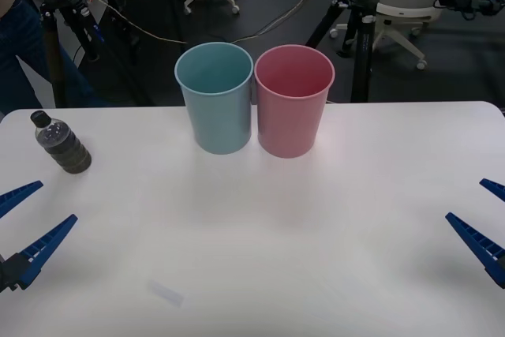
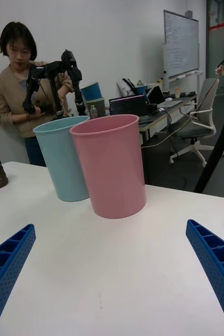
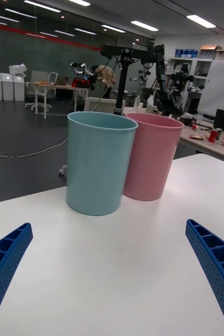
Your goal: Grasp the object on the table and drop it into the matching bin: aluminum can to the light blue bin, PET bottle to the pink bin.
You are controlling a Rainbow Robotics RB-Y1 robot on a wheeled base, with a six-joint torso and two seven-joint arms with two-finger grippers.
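PET bottle (image 1: pixel 61 144) upright at table (image 1: pixel 260 234) far left, near spread left gripper (image 1: pixel 24 226); best pinched low, then carried to pink bin (image 1: pixel 293 100). Right gripper (image 1: pixel 491 222) spread, idle.

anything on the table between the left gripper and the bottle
No, just bare white table between the left gripper and the PET bottle, seen in the front view.

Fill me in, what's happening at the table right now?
Nothing is being handled yet. The PET bottle stands upright on the table at its far left, untouched. The left tool hangs open at the near left edge, closest to the bottle; the right tool hangs open at the near right edge. The light blue bin and pink bin stand side by side at the far middle.
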